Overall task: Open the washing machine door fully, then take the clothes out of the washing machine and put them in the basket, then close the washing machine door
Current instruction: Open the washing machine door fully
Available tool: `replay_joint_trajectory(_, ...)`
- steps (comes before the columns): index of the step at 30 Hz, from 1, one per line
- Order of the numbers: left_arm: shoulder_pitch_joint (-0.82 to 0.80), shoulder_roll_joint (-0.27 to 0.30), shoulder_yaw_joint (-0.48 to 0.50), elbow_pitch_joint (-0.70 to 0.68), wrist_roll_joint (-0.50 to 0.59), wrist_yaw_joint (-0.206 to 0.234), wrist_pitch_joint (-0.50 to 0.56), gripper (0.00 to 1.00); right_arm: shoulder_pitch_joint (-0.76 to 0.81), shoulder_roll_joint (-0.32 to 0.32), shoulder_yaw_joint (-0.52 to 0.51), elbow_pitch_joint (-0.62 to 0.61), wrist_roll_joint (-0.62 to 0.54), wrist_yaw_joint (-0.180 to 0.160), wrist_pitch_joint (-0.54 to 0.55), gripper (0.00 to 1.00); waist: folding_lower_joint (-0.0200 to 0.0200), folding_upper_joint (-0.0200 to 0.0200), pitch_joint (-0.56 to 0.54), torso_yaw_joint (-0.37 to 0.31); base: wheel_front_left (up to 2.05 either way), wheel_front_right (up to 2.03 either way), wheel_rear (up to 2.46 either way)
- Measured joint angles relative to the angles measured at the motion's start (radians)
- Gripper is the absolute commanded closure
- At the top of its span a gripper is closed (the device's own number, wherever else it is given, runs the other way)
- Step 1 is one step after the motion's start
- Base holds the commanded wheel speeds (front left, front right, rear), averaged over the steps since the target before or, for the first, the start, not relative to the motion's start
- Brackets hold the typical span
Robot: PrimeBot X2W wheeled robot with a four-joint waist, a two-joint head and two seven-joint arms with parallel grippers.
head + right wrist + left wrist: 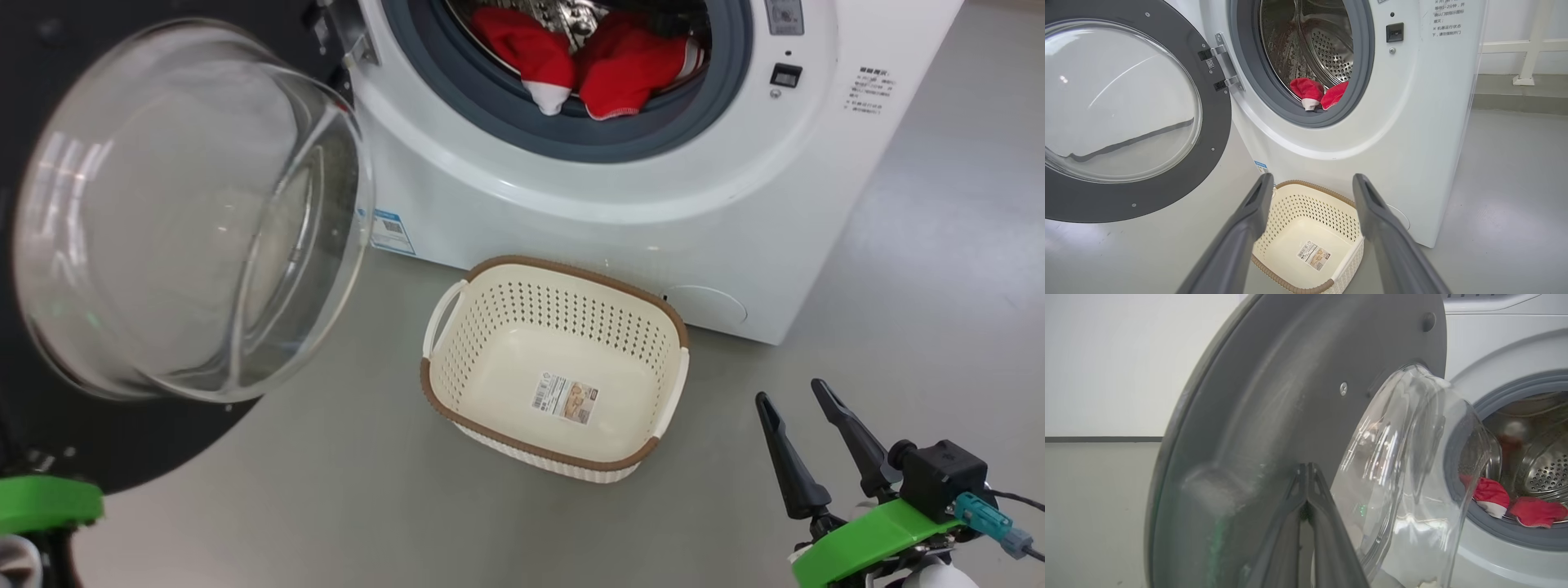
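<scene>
Door (188,212) of the washer (571,212), standing wide open at the robot's left, upright on two hinges (1224,67) at the left edge of the drum opening. Its grey inner face turns outward to the robot, and the clear glass bowl bulges from that face toward the right. Being round, the door has no long axis.

Clothes (588,61): two red pieces side by side at the drum's front lip, resting on the grey gasket (506,106), one white cuff hanging outward over it.

Basket (490,327): on the floor (326,506) just before the washer, mouth up, long axis roughly along the washer's front, handles at the short ends, paper label (565,398) on its bottom.

Left gripper (1306,469): fingers pressed together, tips before the door's inner face beside the bowl; contact cannot be judged.

Right gripper (792,392): fingers spread wide, holding nothing, at lower right of the head view, pointing toward the washer, right of the basket.
</scene>
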Motion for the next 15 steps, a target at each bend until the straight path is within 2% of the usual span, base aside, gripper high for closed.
replay_joint_trajectory(15, -0.186, 0.111, 0.147, 0.240, 0.015, -0.001, 0.000, 1.00, -0.044, -0.011, 0.001, -0.002, 0.000, 0.000, 0.000, 0.00, 0.0000, 0.0000, 0.070, -0.036, 0.00, 0.00, 0.00)
